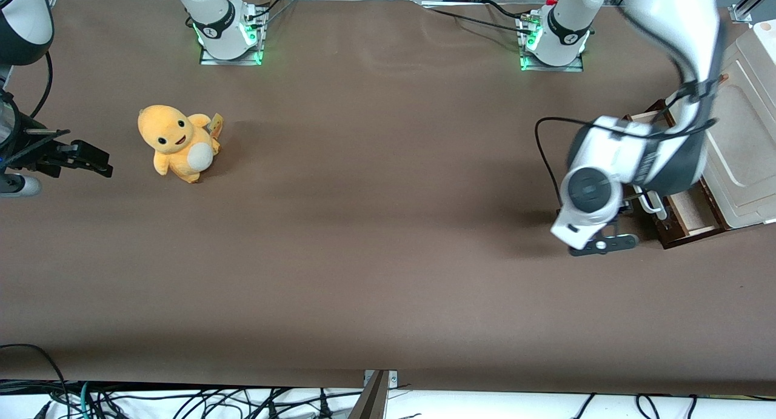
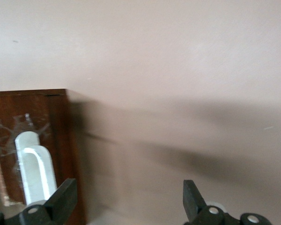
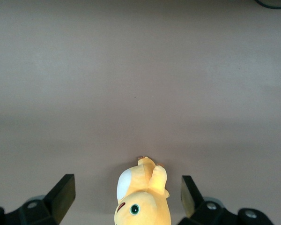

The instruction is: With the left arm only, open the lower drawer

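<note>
The lower drawer [image 1: 688, 216] stands pulled out, pale inside showing; the gripper [image 2: 129, 204] hangs spread wide beside its white handle [image 2: 35, 168], holding nothing

Gripper [image 2: 126, 204] of left arm [image 1: 630, 158] sits in front of the drawer [image 1: 688, 216], fingers apart, one fingertip [image 2: 65, 197] beside the handle [image 2: 35, 168]. Drawer stands pulled out from cabinet [image 1: 749, 152]. Plush toy [image 1: 177, 142] lies well apart from gripper, toward parked arm's end of table [image 1: 376, 237]
</note>
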